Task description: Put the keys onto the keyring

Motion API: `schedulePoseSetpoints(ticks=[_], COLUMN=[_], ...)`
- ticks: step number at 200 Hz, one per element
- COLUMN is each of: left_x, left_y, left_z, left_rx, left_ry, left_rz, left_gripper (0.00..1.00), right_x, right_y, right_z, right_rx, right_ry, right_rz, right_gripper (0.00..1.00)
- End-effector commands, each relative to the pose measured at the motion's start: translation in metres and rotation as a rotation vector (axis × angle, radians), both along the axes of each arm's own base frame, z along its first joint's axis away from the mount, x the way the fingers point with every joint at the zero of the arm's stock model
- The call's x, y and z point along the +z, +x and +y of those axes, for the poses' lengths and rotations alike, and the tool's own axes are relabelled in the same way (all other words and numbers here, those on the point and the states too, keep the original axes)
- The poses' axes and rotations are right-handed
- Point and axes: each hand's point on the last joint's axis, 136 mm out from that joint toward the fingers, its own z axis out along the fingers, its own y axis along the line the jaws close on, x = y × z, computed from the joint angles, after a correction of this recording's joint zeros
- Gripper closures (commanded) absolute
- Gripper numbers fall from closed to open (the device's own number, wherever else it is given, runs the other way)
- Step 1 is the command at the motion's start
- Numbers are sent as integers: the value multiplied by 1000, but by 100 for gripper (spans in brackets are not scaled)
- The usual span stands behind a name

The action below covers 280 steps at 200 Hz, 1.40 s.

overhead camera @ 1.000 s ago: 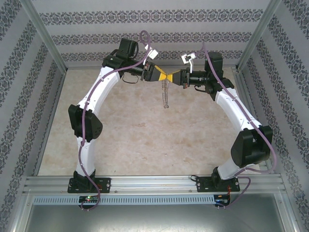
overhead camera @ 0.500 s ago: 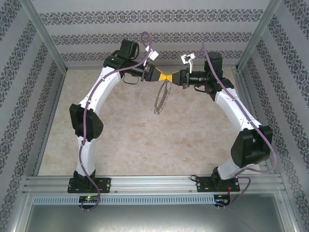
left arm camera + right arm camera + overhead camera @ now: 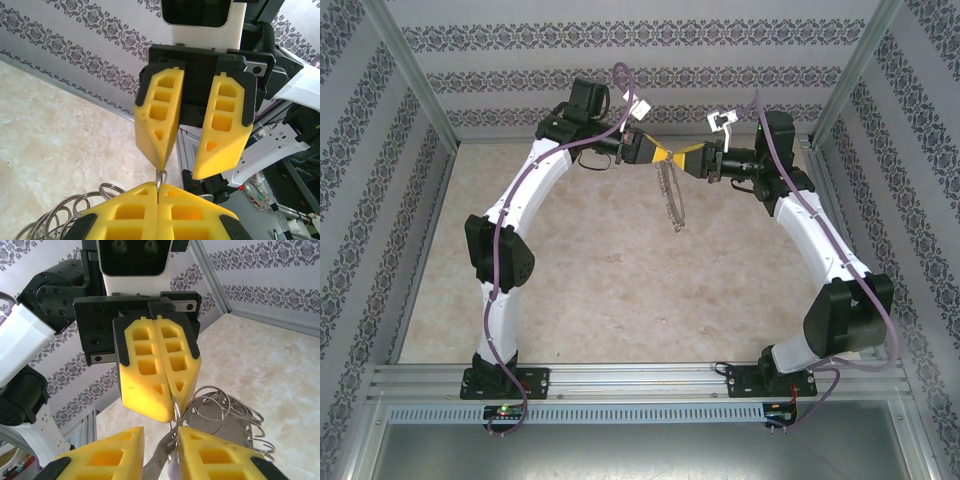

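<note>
Midair: left end effector [image 3: 664, 155] pinches keyring [image 3: 672, 200], right end effector [image 3: 681, 158] facing, table [image 3: 580, 290] below.

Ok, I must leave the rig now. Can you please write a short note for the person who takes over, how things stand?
Left gripper: shut on the rim of the keyring, which hangs below it.
Right gripper: open, tip to tip with the left one.
Key: a pale flat piece lies between the right jaws, beside the rim; I cannot tell whether it is threaded on.
Done: keyring lifted and held.
Left: check the key, thread it if it is not on.
</note>
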Motion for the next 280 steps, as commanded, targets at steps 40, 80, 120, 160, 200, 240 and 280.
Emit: schedulePoseSetpoints(ticks=[40, 80, 120, 160, 200, 240, 280], left_x=[27, 31, 35, 38, 40, 38, 40], left_y=[-6, -7, -6, -9, -14, -16, -19], left_z=[-4, -5, -5, -4, -3, -4, -5], left_rx=[-20, -17, -4, -14, -34, -48, -57], left_ry=[-52, -58, -62, -70, -80, -81, -84], left_rz=[-67, -79, -92, -96, -101, -95, -101], left_gripper=[100, 100, 100, 100, 100, 100, 100], right_x=[4, -3, -6, -9, 1, 9, 12], right_y=[-10, -13, -29, -26, -20, -9, -1], right_z=[0, 1, 8, -17, -26, -18, -7], right_rx=[32, 36, 92, -9, -47, -21, -1], right_ry=[22, 23, 29, 31, 57, 82, 89], right_rz=[-25, -11, -11, -16, -36, -38, -39], right_gripper=[90, 100, 100, 72, 60, 57, 57])
